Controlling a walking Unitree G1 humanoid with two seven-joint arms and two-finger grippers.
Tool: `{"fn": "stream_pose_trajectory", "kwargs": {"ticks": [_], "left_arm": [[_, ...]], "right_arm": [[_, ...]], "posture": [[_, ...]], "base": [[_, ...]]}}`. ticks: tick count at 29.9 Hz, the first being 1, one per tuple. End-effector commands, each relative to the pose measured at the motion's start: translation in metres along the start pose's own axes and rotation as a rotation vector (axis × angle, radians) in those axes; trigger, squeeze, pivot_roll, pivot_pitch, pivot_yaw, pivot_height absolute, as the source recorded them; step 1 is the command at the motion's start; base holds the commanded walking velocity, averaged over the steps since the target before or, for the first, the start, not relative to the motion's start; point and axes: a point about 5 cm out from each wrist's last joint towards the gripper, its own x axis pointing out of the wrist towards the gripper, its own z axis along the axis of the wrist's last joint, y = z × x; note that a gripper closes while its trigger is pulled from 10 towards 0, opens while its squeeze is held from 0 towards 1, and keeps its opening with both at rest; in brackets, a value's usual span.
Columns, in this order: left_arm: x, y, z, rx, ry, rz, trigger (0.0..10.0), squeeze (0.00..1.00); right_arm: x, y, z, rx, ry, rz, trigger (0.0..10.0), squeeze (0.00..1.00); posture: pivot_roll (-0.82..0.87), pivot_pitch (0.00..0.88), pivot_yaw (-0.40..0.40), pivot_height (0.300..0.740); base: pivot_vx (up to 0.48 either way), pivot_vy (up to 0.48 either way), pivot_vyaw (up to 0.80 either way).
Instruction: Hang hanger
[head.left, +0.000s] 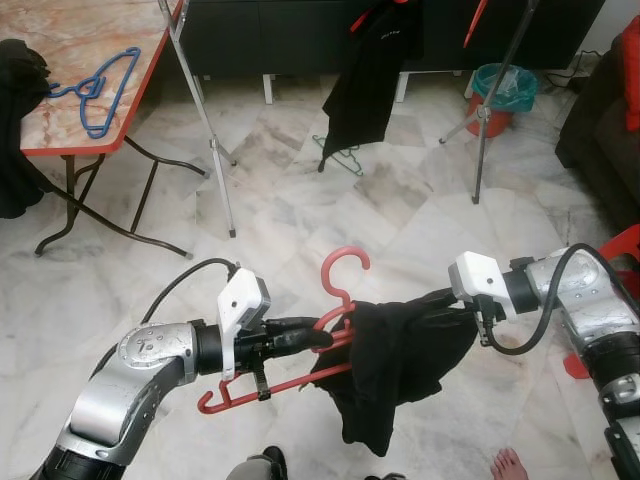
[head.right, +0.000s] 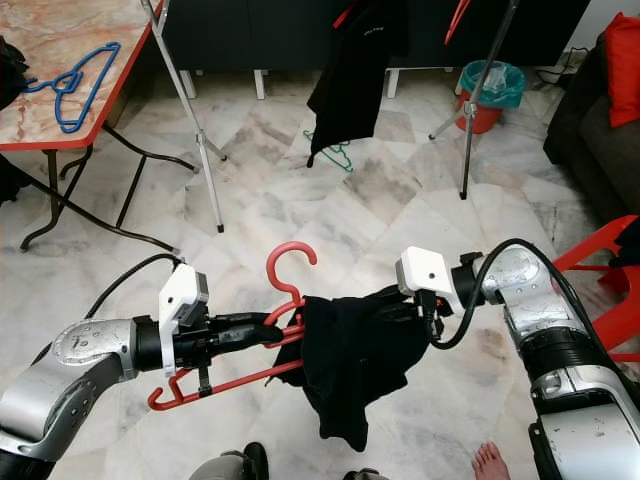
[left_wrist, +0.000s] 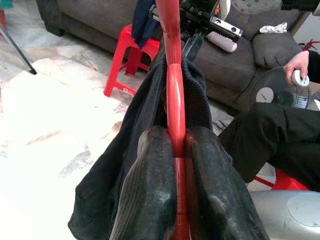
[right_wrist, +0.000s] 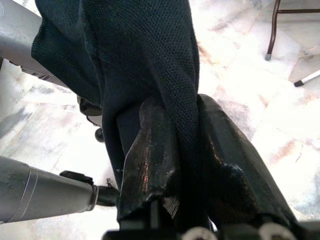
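Head stereo pair looks forward and down from above; both eyes share the hanger (head.left: 300, 345) at lower centre. Each wrist camera looks close along its fingers (left_wrist: 150, 200) at the garment (right_wrist: 145, 60).

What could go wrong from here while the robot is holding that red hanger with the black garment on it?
The black garment sits bunched on one end of the red hanger, so it could slide off if the hanger tilts. The right tool pinches only a fold of cloth, which might slip free. The left tool clamps the thin hanger bar, so the hanger may twist in the grip. The rack pole stands some way ahead across the floor.
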Motion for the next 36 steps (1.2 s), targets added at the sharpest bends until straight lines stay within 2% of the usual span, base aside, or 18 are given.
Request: {"fn": "stream_pose_trajectory", "kwargs": {"ticks": [1, 6, 7, 24, 36], "left_arm": [[0.004, -0.005, 0.01, 0.035, -0.05, -0.035, 10.0, 0.0], [0.005, -0.003, 0.01, 0.042, -0.048, -0.026, 10.0, 0.0], [0.006, -0.002, 0.01, 0.035, -0.055, -0.02, 10.0, 1.0], [-0.001, -0.003, 0.01, 0.041, -0.047, -0.025, 10.0, 1.0], [-0.014, -0.003, 0.007, 0.039, -0.002, -0.068, 10.0, 1.0]], "right_arm": [[0.005, 0.002, 0.0, 0.006, -0.016, 0.012, 0.0, 0.0], [0.005, 0.003, 0.0, 0.007, -0.019, 0.017, 0.0, 0.0], [0.005, 0.003, 0.0, 0.007, -0.018, 0.019, 0.0, 0.0], [0.01, 0.002, 0.002, 0.0, -0.015, 0.026, 0.0, 0.0], [0.01, 0.005, -0.008, 0.001, 0.062, 0.019, 0.0, 0.0]], "posture": [[0.03, 0.146, 0.006, 0.74], [0.02, 0.15, 0.006, 0.74], [0.02, 0.152, 0.004, 0.74], [0.03, 0.165, -0.001, 0.74], [0.03, 0.169, 0.0, 0.74]], "base": [[0.0, 0.0, 0.0], [0.0, 0.0, 0.0], [0.0, 0.0, 0.0], [0.0, 0.0, 0.0], [0.0, 0.0, 0.0]]}}
